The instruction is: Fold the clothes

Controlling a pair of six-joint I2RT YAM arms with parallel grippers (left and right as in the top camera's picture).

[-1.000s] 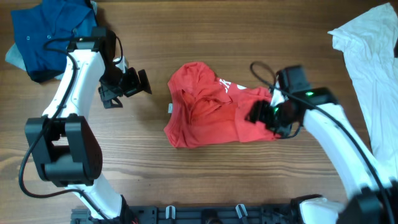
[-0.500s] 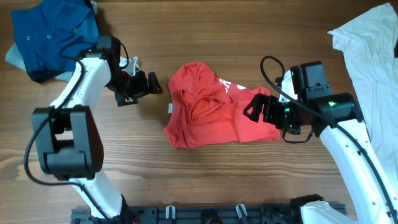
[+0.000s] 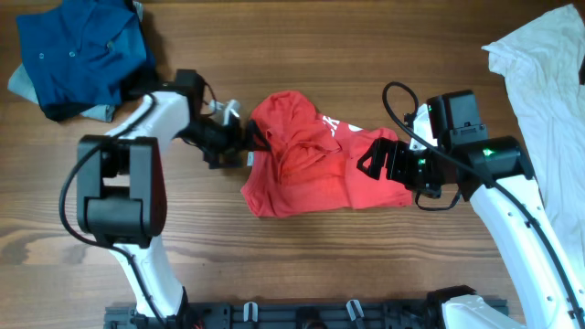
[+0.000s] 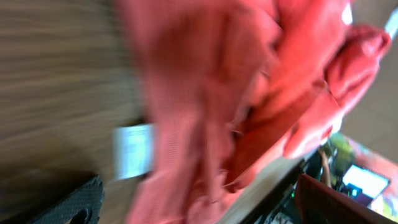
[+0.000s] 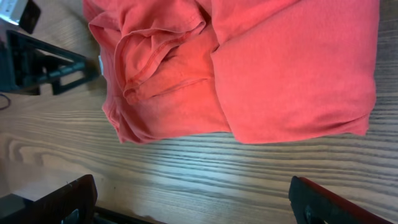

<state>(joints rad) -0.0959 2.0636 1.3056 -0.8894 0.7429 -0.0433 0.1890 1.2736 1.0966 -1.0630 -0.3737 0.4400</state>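
Left tool (image 3: 243, 146) and right tool (image 3: 371, 165) both gaped, empty, at the edges of the shirt (image 3: 306, 169). Pinching only the top layer would've pulled that lumpy fold open.

Table (image 3: 366, 55) bears red T-shirt (image 3: 311, 174), blue clothes (image 3: 78, 50), white garment (image 3: 544, 82).

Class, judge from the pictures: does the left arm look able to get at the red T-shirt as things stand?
Probably yes: the left arm's open fingers sit right at the near edge of the T-shirt, with nothing in between.
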